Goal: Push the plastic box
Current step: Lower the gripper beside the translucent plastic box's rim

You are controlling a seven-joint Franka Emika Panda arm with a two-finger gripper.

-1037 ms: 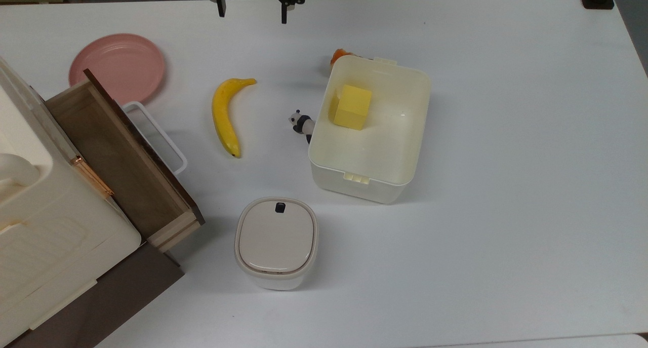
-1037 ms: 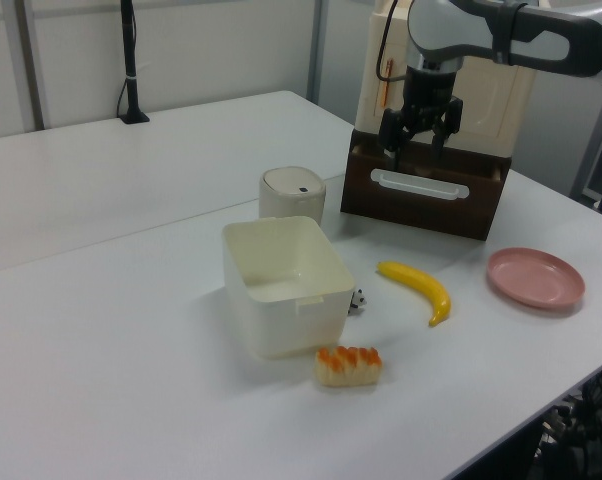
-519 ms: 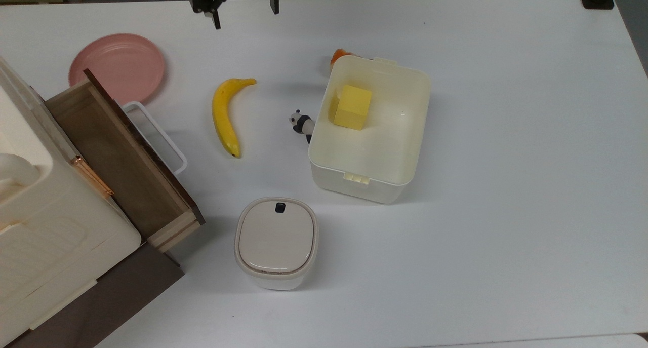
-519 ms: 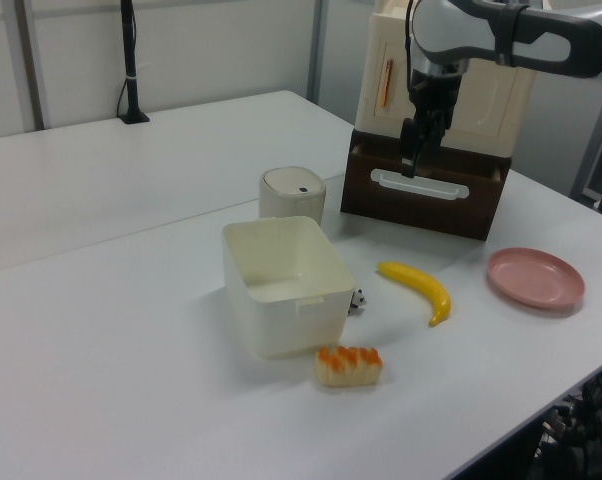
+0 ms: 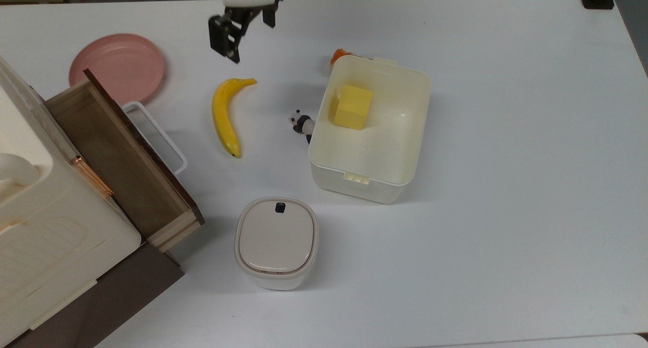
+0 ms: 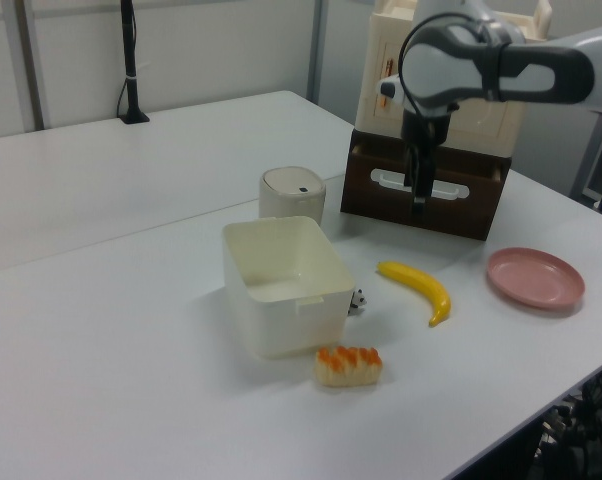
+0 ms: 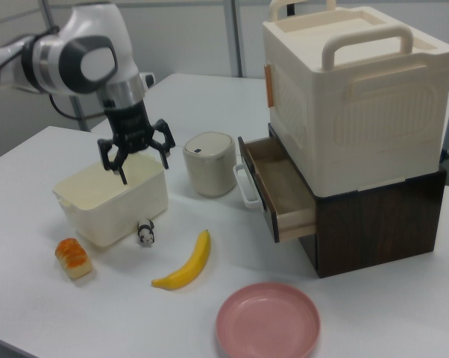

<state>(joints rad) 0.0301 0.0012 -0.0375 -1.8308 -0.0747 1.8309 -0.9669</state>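
The plastic box [image 5: 387, 140] is a cream-white open tub near the table's middle, also seen in the left view [image 6: 281, 300] and the right view [image 7: 116, 201]. A yellow block [image 5: 350, 106] lies inside it. My gripper [image 5: 245, 30] hangs open and empty above the table, up and to the top view's left of the box, just beyond the banana's tip. It is apart from the box. In the right view the gripper [image 7: 139, 168] has its fingers spread wide; in the left view the gripper [image 6: 418, 195] is seen edge-on in front of the drawer.
A banana [image 5: 225, 115], a small panda figure [image 5: 302, 124] and an orange-topped bread piece [image 6: 348, 365] lie close to the box. A pink plate [image 5: 117, 67], a lidded white container [image 5: 276, 241] and a cabinet with an open drawer [image 5: 116, 155] occupy the top view's left.
The gripper has turned about its axis and come lower, moving from the top view's upper edge toward the banana's tip. Nothing on the table has moved.
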